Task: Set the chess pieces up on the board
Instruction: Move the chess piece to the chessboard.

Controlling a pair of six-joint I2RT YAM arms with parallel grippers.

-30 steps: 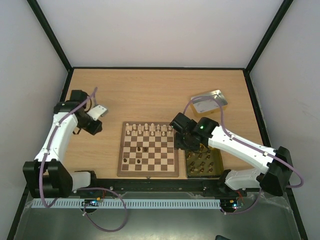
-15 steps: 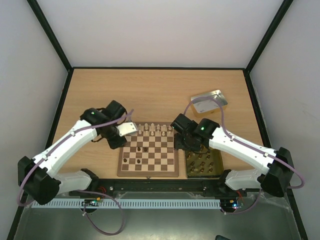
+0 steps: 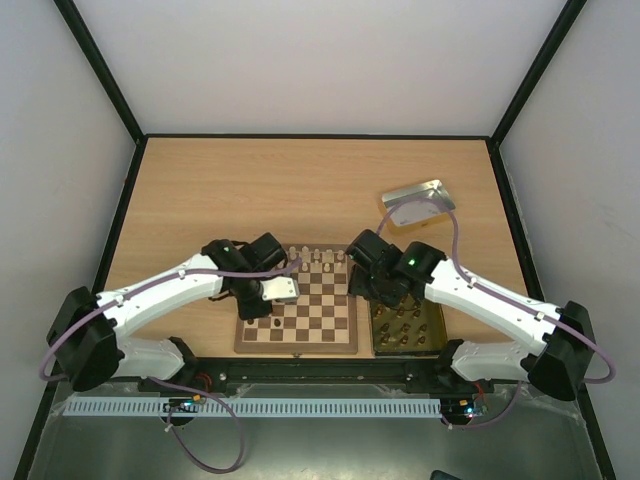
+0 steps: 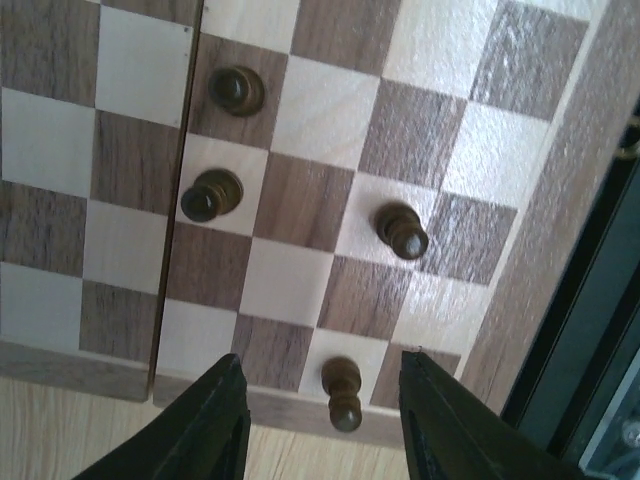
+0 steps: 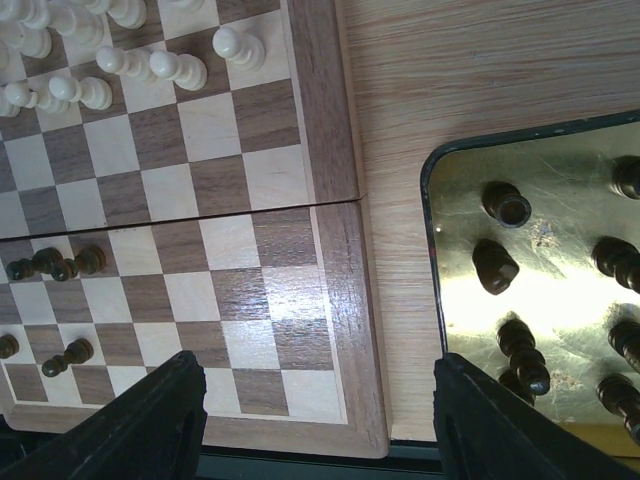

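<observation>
Looks about half done. Can see the pale pieces (image 3: 318, 262) lined up on the far side of the board (image 3: 296, 348) on the table (image 3: 250, 190). Only a few dark pieces (image 4: 403, 231) on it so far; many more to bring from the gold tin (image 5: 560, 260) just beside. Holding nothing in the left tool (image 4: 322, 368): part open well above the dark pieces (image 4: 341, 392), not touching. Nothing in the right tool (image 5: 317, 365) either: part open too.

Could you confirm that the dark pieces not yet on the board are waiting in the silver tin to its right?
Not quite: those dark pieces sit in the gold-toned tin right of the board, as the right wrist view shows; the silver tin lies farther back.
</observation>
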